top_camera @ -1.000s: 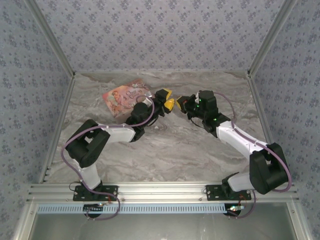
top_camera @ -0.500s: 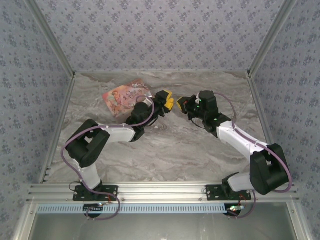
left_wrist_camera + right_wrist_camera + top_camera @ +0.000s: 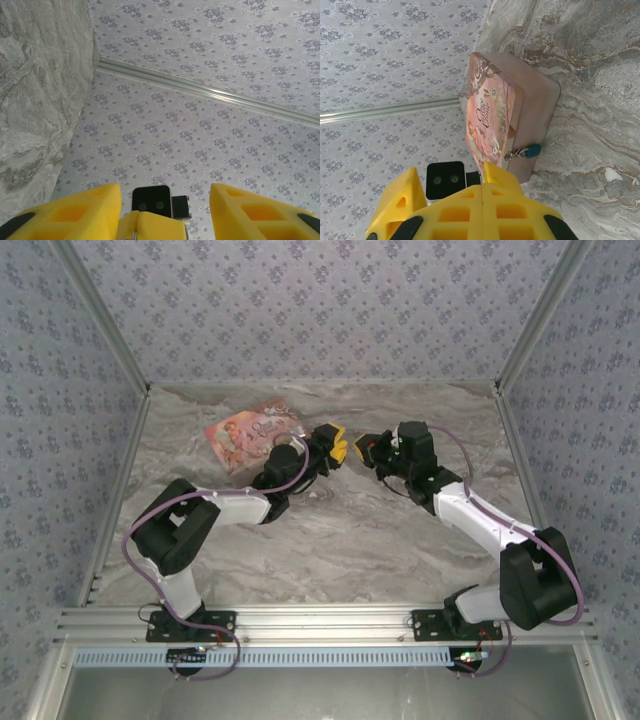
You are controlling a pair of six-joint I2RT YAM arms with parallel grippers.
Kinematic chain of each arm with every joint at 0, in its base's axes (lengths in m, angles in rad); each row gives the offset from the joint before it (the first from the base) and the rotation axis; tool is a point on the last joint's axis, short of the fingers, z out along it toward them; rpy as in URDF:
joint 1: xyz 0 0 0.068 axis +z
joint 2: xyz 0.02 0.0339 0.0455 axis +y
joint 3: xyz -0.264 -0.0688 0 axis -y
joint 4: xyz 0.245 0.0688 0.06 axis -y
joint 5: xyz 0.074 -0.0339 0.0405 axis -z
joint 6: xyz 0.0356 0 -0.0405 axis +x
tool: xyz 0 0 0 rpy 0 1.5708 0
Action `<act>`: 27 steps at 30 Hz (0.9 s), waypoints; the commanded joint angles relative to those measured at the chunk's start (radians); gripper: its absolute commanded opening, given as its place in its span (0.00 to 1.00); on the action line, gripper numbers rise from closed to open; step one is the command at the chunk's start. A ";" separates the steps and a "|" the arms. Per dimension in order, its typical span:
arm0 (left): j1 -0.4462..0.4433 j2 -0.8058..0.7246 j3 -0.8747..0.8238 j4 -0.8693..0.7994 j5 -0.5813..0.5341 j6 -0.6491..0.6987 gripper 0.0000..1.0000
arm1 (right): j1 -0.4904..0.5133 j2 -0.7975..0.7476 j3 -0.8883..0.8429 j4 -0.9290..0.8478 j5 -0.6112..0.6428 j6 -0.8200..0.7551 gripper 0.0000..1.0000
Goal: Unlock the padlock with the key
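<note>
Left gripper (image 3: 164, 196) spread open at frame bottom, right gripper (image 3: 482, 197) pressed shut; padlock (image 3: 533, 150) clasped to pink box (image 3: 492, 107), right of centre.

There are two arms, the left arm (image 3: 230, 505) and the right arm (image 3: 480, 520), on one marbled worktop (image 3: 350, 550). Each ends in one tool, making two: the left tool (image 3: 337, 441) and the right tool (image 3: 366, 449). Every tool has two yellow fingers (image 3: 85, 215), four in all. One purple cable (image 3: 128, 540) runs along each arm, two together. There is one flat pink box (image 3: 492, 110) with a printed picture. One blue padlock (image 3: 533, 150) hangs on it, with one thin silvery shackle (image 3: 520, 152). Three patterned walls (image 3: 320, 310) stand around.
</note>
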 commanded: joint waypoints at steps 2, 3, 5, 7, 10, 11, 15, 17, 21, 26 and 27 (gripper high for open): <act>-0.005 -0.011 0.028 0.002 0.021 0.019 0.43 | 0.003 -0.020 0.028 -0.016 0.022 -0.018 0.00; -0.005 -0.011 0.027 0.002 0.022 0.020 0.40 | 0.003 -0.020 0.028 -0.017 0.023 -0.017 0.00; -0.005 -0.013 0.026 -0.003 0.022 0.020 0.34 | 0.003 -0.019 0.029 -0.018 0.023 -0.016 0.00; -0.005 -0.013 0.028 -0.008 0.022 0.020 0.28 | 0.006 -0.019 0.034 -0.021 0.023 -0.018 0.00; -0.004 -0.013 0.029 -0.014 0.024 0.020 0.20 | 0.005 -0.017 0.034 -0.025 0.024 -0.018 0.00; -0.005 -0.014 0.028 -0.017 0.024 0.021 0.17 | 0.005 -0.015 0.033 -0.024 0.024 -0.019 0.00; -0.005 -0.019 0.029 -0.028 0.027 0.027 0.09 | 0.007 -0.015 0.034 -0.024 0.023 -0.019 0.00; -0.005 -0.021 0.028 -0.035 0.028 0.032 0.04 | 0.008 -0.014 0.034 -0.025 0.022 -0.019 0.00; -0.004 -0.026 0.029 -0.049 0.030 0.045 0.00 | 0.005 -0.017 0.035 -0.023 0.017 -0.031 0.00; 0.017 -0.068 0.019 -0.132 0.049 0.125 0.00 | -0.017 -0.036 0.043 -0.041 -0.015 -0.141 0.18; 0.024 -0.086 0.013 -0.161 0.056 0.147 0.00 | -0.024 -0.047 0.046 -0.052 -0.027 -0.197 0.26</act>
